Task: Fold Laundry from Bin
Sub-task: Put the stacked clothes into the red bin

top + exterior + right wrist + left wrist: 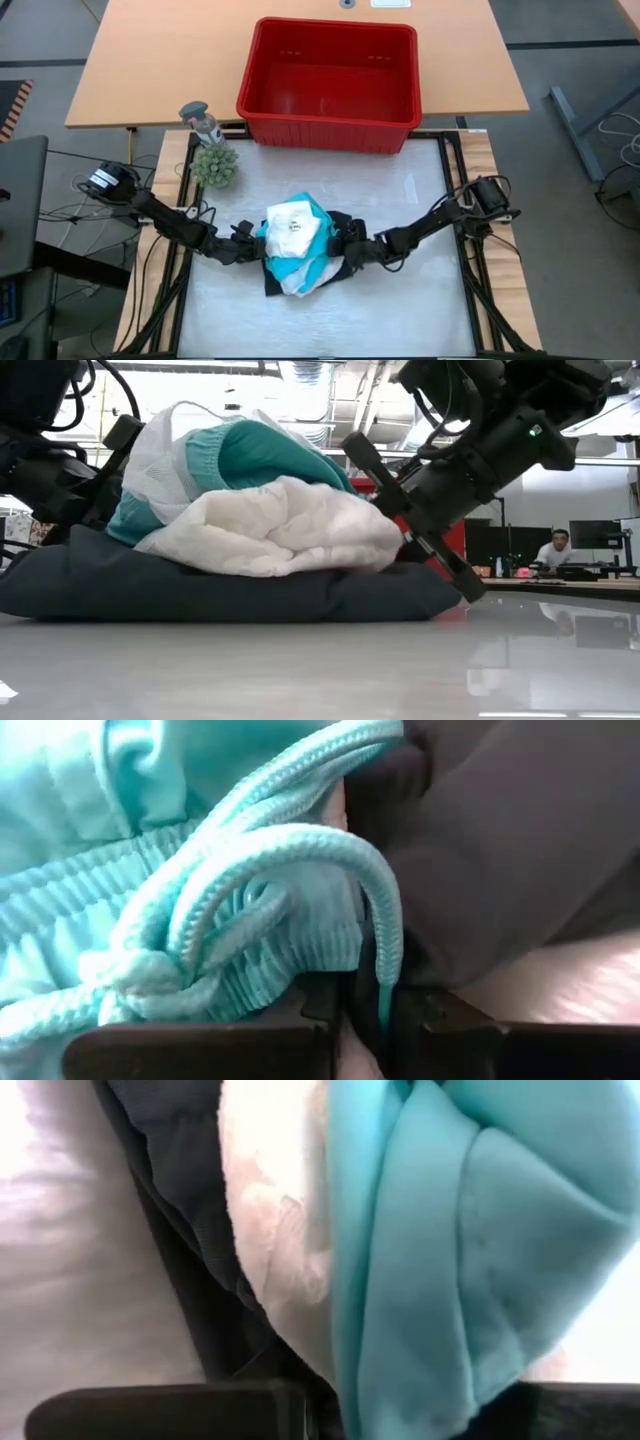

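Small green plant [215,165] on the table's [400,310] corner; seated person [556,550] far behind.

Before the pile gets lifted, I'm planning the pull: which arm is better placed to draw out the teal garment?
Right: its fingers close by the teal garment's drawstring.

One red rectangular plastic bin [330,85] with slotted sides. One heap of soft cloth laundry [296,245]: one black garment [230,585], one teal garment [270,455] with a drawstring, at least two white pieces, exact number unclear. One small green plant [215,165]. Two dark robot arms. One person [556,552] in the background.
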